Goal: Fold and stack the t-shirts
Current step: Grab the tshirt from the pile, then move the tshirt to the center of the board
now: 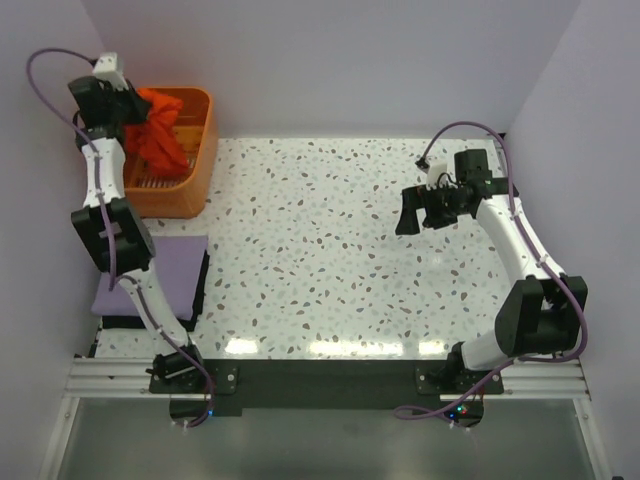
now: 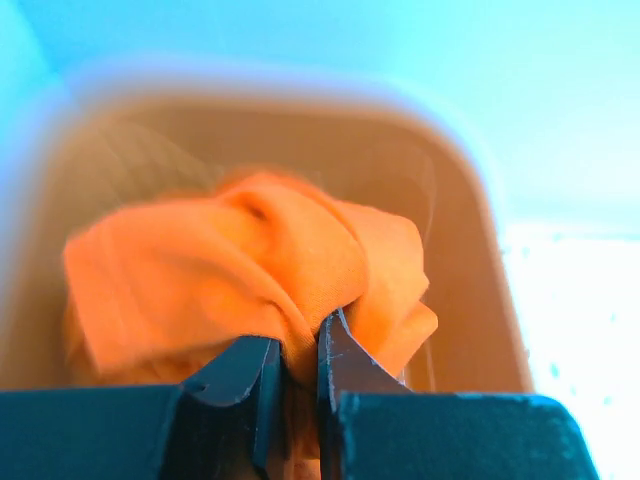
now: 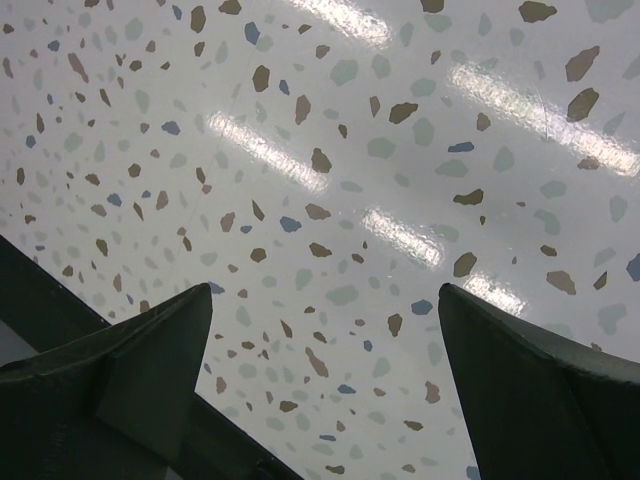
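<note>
Where the speckled desk [image 1: 330, 250] reaches its far left corner, an orange basket [image 1: 203, 150] is set, and the folded lavender t-shirt [image 1: 178, 268] is laid just nearer. The bunched orange-red t-shirt [image 2: 250, 260] is pinched over the basket by the left gripper [image 2: 298, 360], clamped onto the cloth. The right gripper [image 3: 325, 320] is spread wide over the desk, nothing grasped.

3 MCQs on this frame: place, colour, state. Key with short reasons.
1. Where on the table does the lavender t-shirt lie? A far right corner; B near left; C centre.
2. What colour is the cloth in the left gripper? A orange-red; B lavender; C white.
3. The right gripper is: A shut on cloth; B open, empty; C shut, empty.
Key: 1B, it lies folded by the left arm's base. 2A, the pinched cloth is orange-red. 3B, its fingers stand apart over bare table.
</note>
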`<state>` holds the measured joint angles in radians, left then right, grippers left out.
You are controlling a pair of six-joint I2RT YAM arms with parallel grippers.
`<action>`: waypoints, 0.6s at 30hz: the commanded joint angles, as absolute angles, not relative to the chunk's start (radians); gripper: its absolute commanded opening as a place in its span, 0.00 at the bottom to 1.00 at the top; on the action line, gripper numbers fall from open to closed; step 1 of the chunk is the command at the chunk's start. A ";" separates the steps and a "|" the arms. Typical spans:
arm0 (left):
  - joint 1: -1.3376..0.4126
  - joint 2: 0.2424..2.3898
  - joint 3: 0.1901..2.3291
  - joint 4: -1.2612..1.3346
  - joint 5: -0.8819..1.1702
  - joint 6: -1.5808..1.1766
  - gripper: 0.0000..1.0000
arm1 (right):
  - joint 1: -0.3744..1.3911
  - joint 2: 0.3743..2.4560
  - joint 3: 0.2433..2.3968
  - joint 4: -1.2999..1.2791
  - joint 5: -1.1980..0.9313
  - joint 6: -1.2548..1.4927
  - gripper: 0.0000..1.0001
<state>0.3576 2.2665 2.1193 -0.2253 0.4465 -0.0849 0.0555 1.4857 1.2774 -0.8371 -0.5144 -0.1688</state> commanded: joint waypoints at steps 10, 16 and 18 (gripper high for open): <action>0.174 1.872 2.226 0.031 0.590 -0.225 0.00 | 0.051 1.456 1.330 -0.798 -0.526 -0.143 0.99; -0.046 1.731 2.034 0.095 0.753 -0.394 0.07 | 0.051 1.450 1.342 -0.807 -0.499 -0.149 0.99; -0.063 1.668 1.883 0.183 0.875 -0.480 0.58 | 0.052 1.450 1.359 -0.819 -0.477 -0.158 0.99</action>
